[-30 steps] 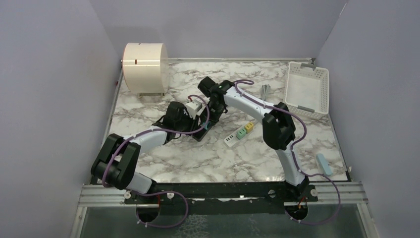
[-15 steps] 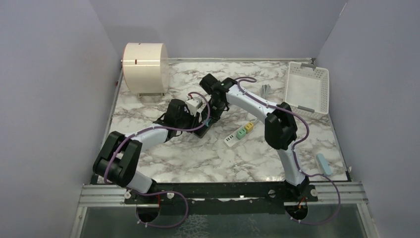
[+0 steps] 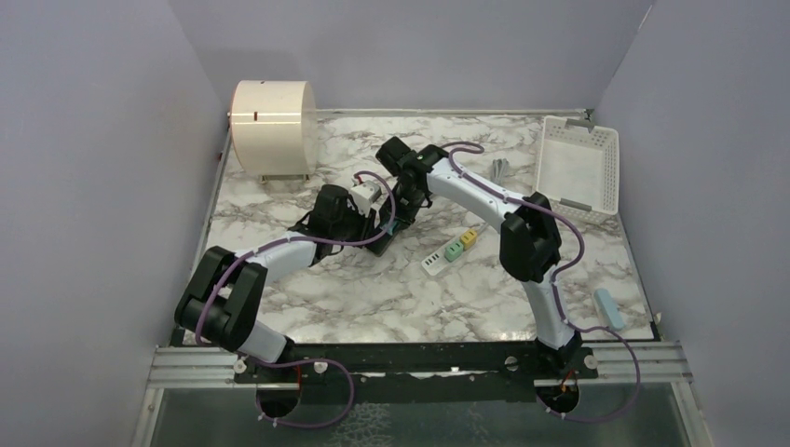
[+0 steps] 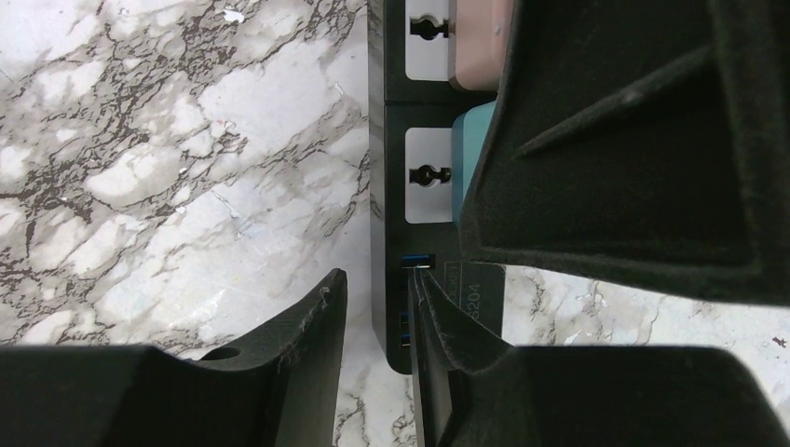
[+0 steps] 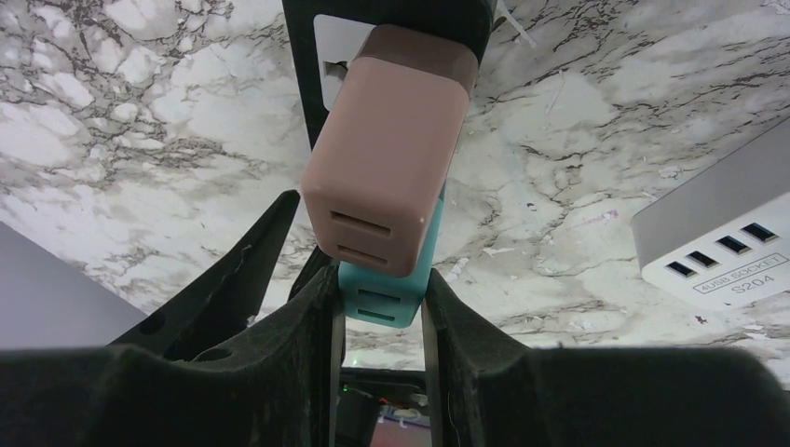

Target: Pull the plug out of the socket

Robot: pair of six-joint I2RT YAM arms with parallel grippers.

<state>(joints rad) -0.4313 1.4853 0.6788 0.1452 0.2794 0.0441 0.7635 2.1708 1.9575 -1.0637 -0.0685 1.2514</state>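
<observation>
A black power strip (image 4: 389, 233) lies on the marble table, and it also shows in the top view (image 3: 385, 233). A pink plug (image 5: 387, 158) and a teal plug (image 5: 387, 289) sit side by side in its sockets. My right gripper (image 5: 382, 326) is shut on the teal plug, one finger on each side, and it comes in from the far side in the top view (image 3: 389, 200). My left gripper (image 4: 377, 307) is closing on the USB end of the strip, with its long edge between the fingers. The teal plug (image 4: 466, 158) and pink plug (image 4: 475, 47) are partly hidden by the right gripper.
A white USB strip (image 3: 447, 251) with green and yellow plugs lies right of the arms and shows in the right wrist view (image 5: 717, 242). A white basket (image 3: 578, 168) stands at the back right, a cream cylinder (image 3: 270, 116) at the back left, and a light blue block (image 3: 610, 309) at the near right.
Both grippers and the black strip have shifted slightly toward the back of the table. The right grip looks the same.
</observation>
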